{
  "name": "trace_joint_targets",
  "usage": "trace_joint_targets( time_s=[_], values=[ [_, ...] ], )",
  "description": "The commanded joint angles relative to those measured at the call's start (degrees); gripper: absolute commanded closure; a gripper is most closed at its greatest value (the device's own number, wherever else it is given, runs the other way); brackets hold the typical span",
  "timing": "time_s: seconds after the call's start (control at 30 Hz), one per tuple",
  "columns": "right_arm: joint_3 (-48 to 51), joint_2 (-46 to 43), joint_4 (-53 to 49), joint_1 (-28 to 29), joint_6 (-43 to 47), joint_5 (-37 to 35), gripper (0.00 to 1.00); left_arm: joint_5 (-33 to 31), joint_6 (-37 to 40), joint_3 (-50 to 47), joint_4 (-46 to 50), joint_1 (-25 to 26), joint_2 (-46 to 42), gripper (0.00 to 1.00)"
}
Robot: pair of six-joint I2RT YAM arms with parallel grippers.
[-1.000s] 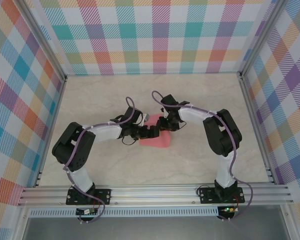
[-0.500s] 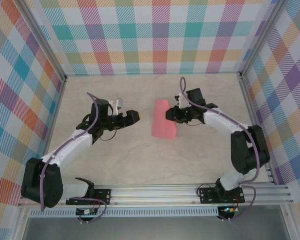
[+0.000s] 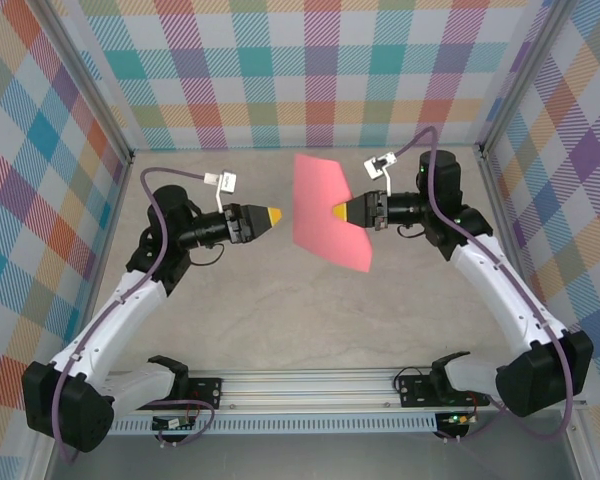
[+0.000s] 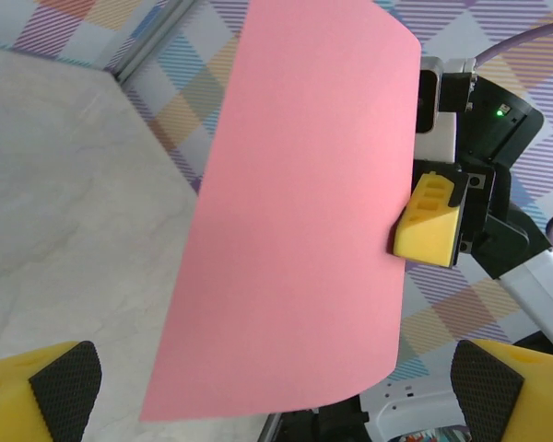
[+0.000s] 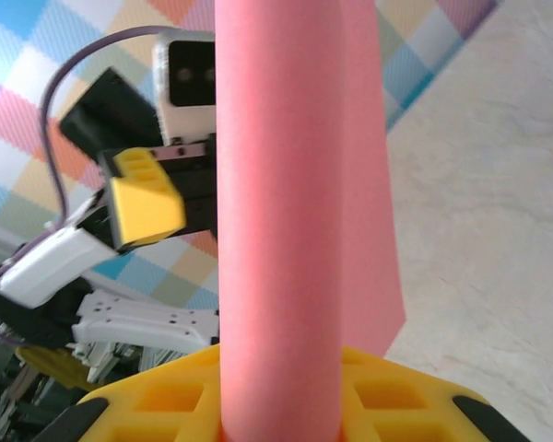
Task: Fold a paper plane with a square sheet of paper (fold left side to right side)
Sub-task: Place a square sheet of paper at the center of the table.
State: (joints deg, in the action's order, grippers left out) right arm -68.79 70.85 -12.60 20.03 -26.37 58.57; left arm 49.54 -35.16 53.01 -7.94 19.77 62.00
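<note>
Pinching the right edge of the thin salmon-pink sheet of paper (image 3: 320,205), the right black-and-yellow two-finger gripper (image 3: 340,212) held it in the air above the beige marbled table (image 3: 280,320), jaws pressed together on it. Left of the sheet and apart from it, the left gripper (image 3: 271,215) faced its broad side, yellow fingers (image 4: 51,391) spread wide, gripping nothing.

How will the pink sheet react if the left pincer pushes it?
Probably floppy: the pink sheet hangs curved from the right pincer, pinched at one edge. It is likely very light, so a push from the left pincer would probably swing or bend it.
</note>
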Motion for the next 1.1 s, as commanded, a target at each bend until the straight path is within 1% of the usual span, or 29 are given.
trace_joint_targets(
  time_s=[0.0, 0.07, 0.13, 0.2, 0.3, 0.37, 0.47, 0.5, 0.57, 0.6, 0.63, 0.67, 0.77, 0.87, 0.93, 0.97, 1.0, 1.07],
  values=[
    [-2.4, -1.6, 1.1, 1.1, -0.9, 5.3, 0.74, 3.8, 0.8, 3.4, -2.9, 2.0, 0.8, 0.00],
    [-3.0, -2.0, 1.4, 2.0, -1.2, 5.2, 0.74, 4.4, 0.7, 4.4, -4.1, 3.5, 2.1, 0.01],
    [-3.3, -2.1, 1.5, 2.5, -1.3, 4.5, 0.73, 5.0, 0.8, 5.3, -5.5, 5.2, 3.1, 0.04],
    [-3.5, -1.9, 0.7, 2.6, -1.0, 3.3, 0.73, 5.2, 1.0, 5.9, -6.1, 6.5, 4.0, 0.13],
    [-3.5, -2.3, -1.0, 2.6, 0.7, 0.9, 0.73, 3.9, 1.1, 6.0, -6.3, 6.9, 4.2, 0.36],
    [-3.1, -2.4, -1.2, 2.5, 1.2, -0.5, 0.73, 2.7, 1.3, 5.2, -6.2, 6.9, 4.1, 0.56],
    [-3.0, -2.1, -3.0, 2.5, 2.5, -2.4, 0.72, 1.2, 1.2, 4.3, -5.9, 6.9, 4.2, 0.81],
    [-3.0, -1.9, -4.0, 2.5, 3.2, -3.1, 0.71, 0.8, 1.2, 3.9, -5.8, 6.9, 4.3, 0.87],
    [-2.8, -1.8, -5.7, 2.3, 4.2, -4.5, 0.69, -0.1, 1.2, 2.7, -5.6, 6.9, 4.3, 0.96],
    [-2.8, -1.7, -7.0, 2.2, 5.0, -6.0, 0.66, -0.8, 1.3, 2.2, -5.1, 6.9, 4.3, 0.99],
    [-2.8, -1.7, -8.7, 2.0, 5.9, -7.6, 0.62, -1.3, 1.3, 1.6, -4.8, 6.9, 4.4, 1.00],
    [-2.7, -1.7, -10.3, 1.9, 6.9, -9.3, 0.56, -2.1, 1.4, 0.9, -4.3, 6.9, 4.4, 1.00],
    [-3.0, -1.8, -16.8, 1.3, 10.3, -18.9, 0.41, -5.2, 1.8, -1.6, -2.2, 6.9, 4.8, 1.00],
    [-2.8, -1.3, -22.2, 0.9, 11.6, -30.7, 0.25, -8.8, 1.8, -4.4, 0.1, 6.9, 6.2, 1.00],
    [-2.7, -0.3, -25.5, 1.0, 12.3, -38.7, 0.19, -11.6, 1.4, -6.6, 1.3, 6.9, 7.9, 1.00],
    [-2.4, 0.3, -26.5, 1.0, 12.7, -41.1, 0.16, -12.9, 1.3, -7.4, 1.9, 6.9, 8.8, 1.00],
    [-1.7, 0.8, -26.9, 1.0, 12.8, -42.9, 0.15, -14.8, 1.2, -8.5, 2.7, 6.9, 9.7, 1.00],
    [0.9, 1.3, -24.8, 1.0, 12.4, -41.9, 0.14, -18.3, 1.2, -10.5, 3.8, 6.8, 11.4, 1.00]
  ],
)
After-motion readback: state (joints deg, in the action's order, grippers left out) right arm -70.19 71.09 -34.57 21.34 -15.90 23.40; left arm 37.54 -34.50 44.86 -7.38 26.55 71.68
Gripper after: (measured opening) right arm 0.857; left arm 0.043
